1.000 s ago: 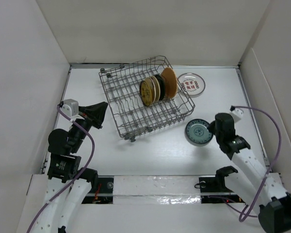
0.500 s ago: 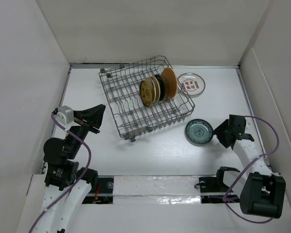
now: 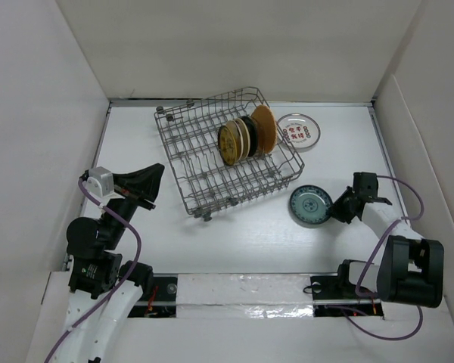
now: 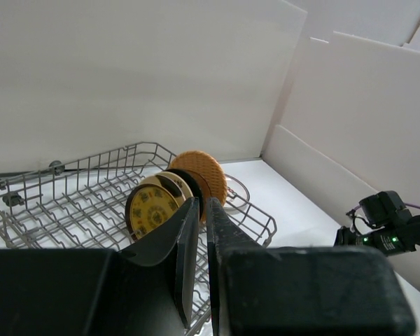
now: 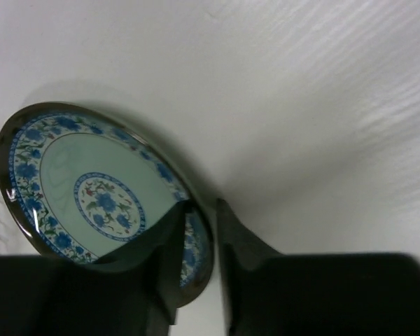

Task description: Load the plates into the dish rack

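Top view: the patterned teal plate [image 3: 311, 205] lies flat on the bench [image 3: 234, 231], to the right of the dish rack [image 3: 204, 151]. The right pincer [image 3: 339, 209] sits at the plate's right rim, and this is the nearer arm.

Left wrist view: the left pincer [image 4: 201, 231] is clenched, empty, and faces the rack.

Right wrist view: the fingers [image 5: 164, 252] straddle the plate rim. A firm clamp cannot be confirmed.

dish rack [image 4: 77, 203] cropped, white plate [image 3: 298, 131] marks illegible

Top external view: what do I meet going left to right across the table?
From the left: left gripper → dish rack → teal patterned plate → right gripper.
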### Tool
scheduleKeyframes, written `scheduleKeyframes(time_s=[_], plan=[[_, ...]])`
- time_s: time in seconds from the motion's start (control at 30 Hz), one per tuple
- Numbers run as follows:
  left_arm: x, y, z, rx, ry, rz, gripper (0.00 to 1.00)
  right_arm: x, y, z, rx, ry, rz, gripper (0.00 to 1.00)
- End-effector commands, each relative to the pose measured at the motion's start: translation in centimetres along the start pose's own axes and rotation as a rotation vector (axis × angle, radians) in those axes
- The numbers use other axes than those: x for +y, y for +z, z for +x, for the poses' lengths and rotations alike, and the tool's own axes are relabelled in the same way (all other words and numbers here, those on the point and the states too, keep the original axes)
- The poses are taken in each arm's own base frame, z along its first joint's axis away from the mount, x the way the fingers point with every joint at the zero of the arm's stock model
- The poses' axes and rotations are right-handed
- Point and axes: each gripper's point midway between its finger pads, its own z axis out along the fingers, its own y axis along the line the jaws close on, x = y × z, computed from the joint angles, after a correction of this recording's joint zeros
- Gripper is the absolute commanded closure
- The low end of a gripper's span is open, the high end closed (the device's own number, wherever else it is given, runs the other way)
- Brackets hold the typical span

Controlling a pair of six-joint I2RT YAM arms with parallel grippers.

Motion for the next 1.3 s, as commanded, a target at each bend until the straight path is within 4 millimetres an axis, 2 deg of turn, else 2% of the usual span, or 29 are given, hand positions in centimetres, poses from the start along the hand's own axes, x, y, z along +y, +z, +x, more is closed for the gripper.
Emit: scheduleKeyframes(time_s=[0.0,0.17,0.2,0.3,0.37,0.4,0.43,0.47,0.5,0.57,0.6,0.67,0.7,0.73,0.77,0.83,0.87,0.93,0.97,1.0,1.03,1.07,1.1,1.13,1.17,1.2,1.23,1.27], plan=[[-0.7,0.0,-1.8,-0.056,0.022,0.024,0.93,0.6,0.3,-1.1,-0.020,-0.014,-0.007,0.76],[-0.8,0.0,-1.8,-0.058,0.019,0.026,0.93,0.3,0.4,-1.4,-0.023,-0.006,0.004,0.93],[-0.7,0.0,-1.8,-0.058,0.019,0.023,0.93,0.1,0.3,-1.7,-0.029,0.003,0.009,1.00],[-0.8,-0.1,-1.9,-0.062,0.022,0.026,0.93,0.1,0.0,-2.3,-0.052,0.002,0.020,1.00],[-0.7,-0.2,-2.0,-0.066,0.023,0.019,0.93,0.1,-0.8,-3.3,-0.089,-0.009,0.037,1.00],[-0.6,-0.2,-1.9,-0.062,0.021,0.016,0.93,-0.3,-1.2,-4.4,-0.133,-0.018,0.070,1.00],[-0.7,-0.2,-1.9,-0.063,0.022,0.018,0.93,0.9,-2.1,-5.6,-0.178,-0.045,0.064,1.00],[-0.7,-0.2,-1.9,-0.062,0.023,0.021,0.93,1.2,-2.7,-6.3,-0.211,-0.056,0.071,1.00],[-0.7,-0.1,-1.8,-0.062,0.023,0.023,0.93,1.6,-4.1,-7.9,-0.302,-0.058,0.074,1.00],[-0.7,0.0,-1.7,-0.054,0.018,0.025,0.93,3.7,-6.6,-9.9,-0.447,-0.069,0.027,1.00],[-0.7,0.1,-1.7,-0.053,0.020,0.024,0.93,3.9,-8.7,-11.4,-0.555,-0.059,0.027,1.00],[-0.5,0.4,-1.3,-0.040,0.015,0.019,0.93,5.1,-11.3,-13.0,-0.653,-0.079,0.025,1.00],[-0.5,0.4,-1.2,-0.038,0.012,0.020,0.93,4.7,-12.4,-14.1,-0.714,-0.073,0.079,1.00],[-0.5,0.5,-1.0,-0.032,0.011,0.024,0.93,5.3,-14.0,-15.2,-0.761,-0.075,0.082,1.00],[-0.5,0.6,-0.9,-0.030,0.009,0.024,0.93,5.5,-14.8,-15.9,-0.787,-0.063,0.088,1.00],[-0.5,0.6,-0.9,-0.029,0.006,0.027,0.93,7.5,-16.9,-16.4,-0.846,-0.059,0.024,1.00],[-0.5,0.6,-0.9,-0.028,0.006,0.025,0.93,9.2,-18.3,-17.1,-0.898,-0.048,-0.046,1.00],[-0.4,0.7,-0.7,-0.026,0.007,0.024,0.92,14.3,-21.1,-16.2,-0.924,-0.094,-0.232,1.00],[-0.3,0.8,-0.6,-0.021,0.004,0.020,0.93,17.0,-21.3,-15.9,-0.926,-0.142,-0.288,1.00],[-0.2,0.9,-0.5,-0.018,0.005,0.019,0.92,20.3,-23.4,-15.9,-0.932,-0.175,-0.367,1.00],[-0.2,0.9,-0.4,-0.016,0.003,0.018,0.93,24.3,-24.0,-13.1,-0.887,-0.265,-0.447,1.00],[-0.1,1.0,-0.3,-0.011,0.002,0.016,0.93,27.1,-20.7,-11.0,-0.824,-0.411,-0.392,1.00],[0.0,1.1,-0.1,-0.006,0.000,0.013,0.92,29.3,-20.7,-9.8,-0.825,-0.468,-0.383,1.00],[0.2,1.1,0.0,-0.005,0.001,0.006,0.93,33.3,-23.4,-7.7,-0.835,-0.526,-0.463,1.00],[0.3,1.3,0.2,0.002,-0.001,0.001,0.93,34.9,-23.1,-6.5,-0.844,-0.621,-0.435,1.00],[0.5,1.3,0.3,0.009,0.002,-0.007,0.93,36.6,-20.1,-5.0,-0.831,-0.693,-0.366,1.00],[0.6,1.3,0.3,0.010,0.002,-0.017,0.93,39.1,-21.9,-4.9,-0.854,-0.696,-0.401,1.00],[0.8,1.4,0.4,0.013,0.005,-0.023,0.93,40.1,-21.3,-4.0,-0.843,-0.755,-0.387,1.00]])
